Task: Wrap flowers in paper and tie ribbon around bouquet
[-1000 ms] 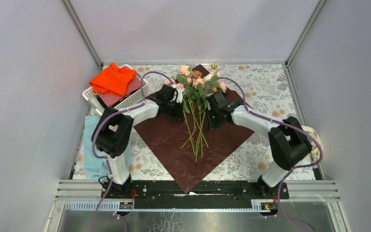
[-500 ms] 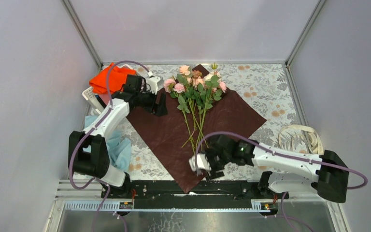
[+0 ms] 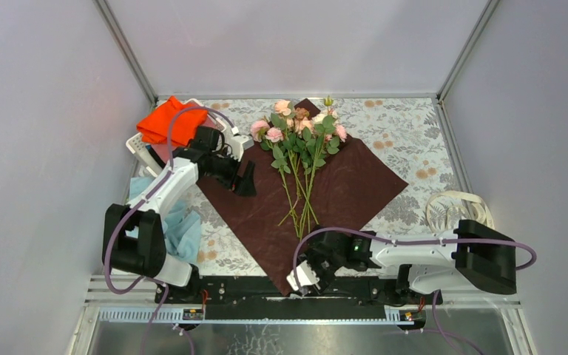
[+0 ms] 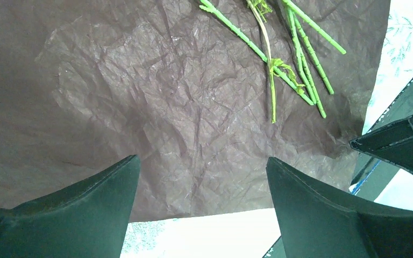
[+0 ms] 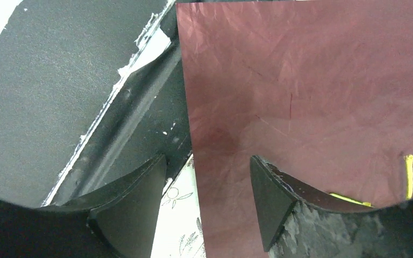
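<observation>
Item: paper (image 3: 340, 185), spread flat on the desk (image 3: 407, 126) as a diamond, one corner far, one near.
Flowers (image 3: 299, 133): laid on the paper along its far-near diagonal, heads far, cut ends near.
Left gripper (image 4: 201, 161): jaws apart, nothing held, poised over the paper's left corner, with the flowers to its right.
Right gripper (image 5: 208, 158): jaws apart, nothing held, set at the near corner, the paper's edge lying between its fingers.
Ribbon (image 3: 455, 207): coiled on the desk at the right, well apart from the paper.
Judgement: a fold is next called for. The near corner is best reached by the right arm, the left corner by the left.
</observation>
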